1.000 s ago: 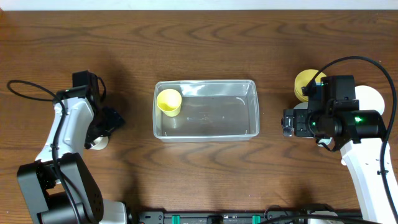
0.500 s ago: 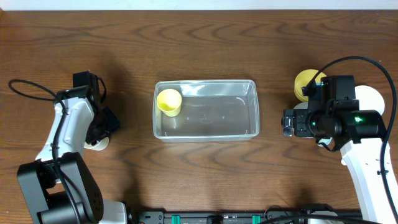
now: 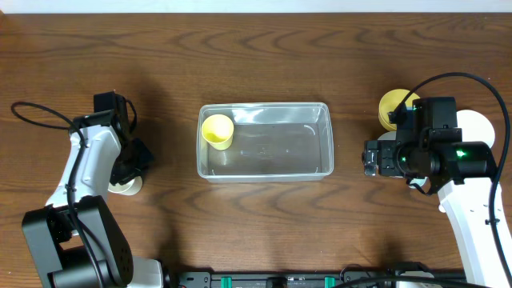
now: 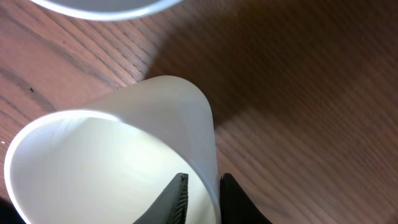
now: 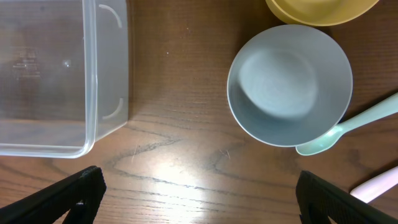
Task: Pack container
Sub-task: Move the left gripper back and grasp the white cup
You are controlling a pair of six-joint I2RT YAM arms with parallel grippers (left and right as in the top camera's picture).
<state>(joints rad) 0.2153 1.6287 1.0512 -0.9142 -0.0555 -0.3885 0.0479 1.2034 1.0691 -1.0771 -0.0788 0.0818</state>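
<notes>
The container [image 3: 264, 105] sits in the middle of the overhead view, on the dark wooden surface [image 3: 264, 48], long side running across the frame, well apart from both arms. A yellow cup [image 3: 217, 130] stands inside it in its upper left corner; the rest of its floor is bare. At the left of the frame the left gripper [image 4: 202, 180] is nearly closed on the wall of a white cup [image 4: 124, 143], one finger inside the rim and one outside, still closing and yet to pinch that cup. The right gripper [image 5: 199, 177] is spread wide and holds nothing, hovering over bare wood between the container's end wall and a white bowl [image 5: 289, 84], with a yellow bowl [image 5: 320, 9] and a pale green spoon [image 5: 348, 127] close by. The container looks like thin clear plastic: probably light, a little flexible in its walls, and slick enough to skate across the surface if nudged. If it needs steadying, the stiffened rim at a short end seems the best place to take hold. Things should be lowered in gently, not dropped.
</notes>
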